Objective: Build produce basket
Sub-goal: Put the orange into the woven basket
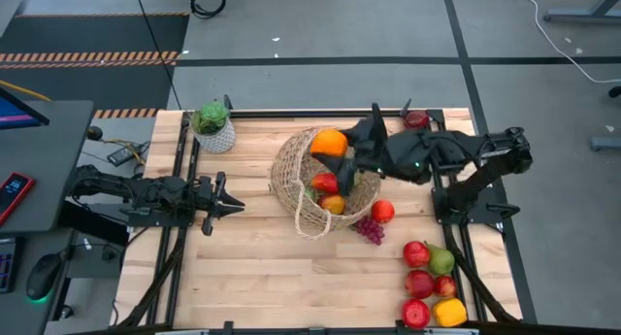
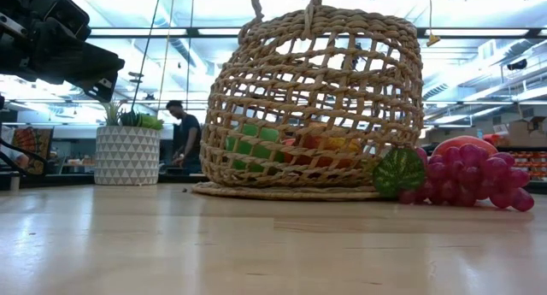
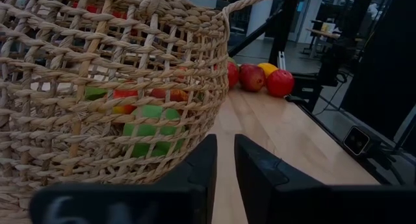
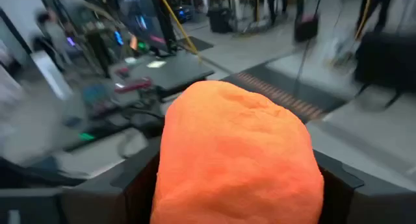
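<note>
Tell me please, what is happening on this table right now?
The right gripper holds an orange over the open basket, which already has some fruit inside. The left gripper waits shut above the table, left of the basket. Grapes and a red fruit lie beside the basket, and more produce sits near the table's right edge.

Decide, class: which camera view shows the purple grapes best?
The low view: the purple grapes fill its right side, lying on the table beside the basket. The high view shows them small, next to the basket. Neither wrist view shows them.
</note>
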Robot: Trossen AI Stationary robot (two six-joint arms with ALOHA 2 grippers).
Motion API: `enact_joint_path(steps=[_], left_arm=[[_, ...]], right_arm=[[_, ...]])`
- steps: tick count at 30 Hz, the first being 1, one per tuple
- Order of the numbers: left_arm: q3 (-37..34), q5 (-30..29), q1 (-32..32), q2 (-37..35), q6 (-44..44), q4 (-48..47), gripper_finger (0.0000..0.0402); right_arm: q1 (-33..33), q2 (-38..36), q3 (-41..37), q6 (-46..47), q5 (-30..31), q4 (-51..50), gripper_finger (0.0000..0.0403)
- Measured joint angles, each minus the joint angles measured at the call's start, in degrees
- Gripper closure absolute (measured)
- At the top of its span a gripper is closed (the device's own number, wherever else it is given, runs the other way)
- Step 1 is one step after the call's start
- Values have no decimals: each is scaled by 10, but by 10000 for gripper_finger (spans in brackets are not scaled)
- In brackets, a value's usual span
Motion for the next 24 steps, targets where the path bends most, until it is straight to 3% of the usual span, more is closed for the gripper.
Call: enact_joint_path(steps=[6, 10, 15, 18, 24], left_arm=[[0, 0, 0, 0, 0, 0, 346], [0, 0, 0, 0, 0, 0, 341], [0, 0, 0, 0, 0, 0, 339], [0, 0, 0, 0, 0, 0, 342], [0, 0, 0, 0, 0, 0, 342]], right_arm=[[-58, 0, 0, 269, -151, 0, 123], [-80, 0, 0, 343, -214, 0, 123], [-85, 0, 0, 317, -223, -1, 123], [-84, 0, 0, 255, -254, -11, 123], [-84, 0, 0, 80, -268, -156, 123]])
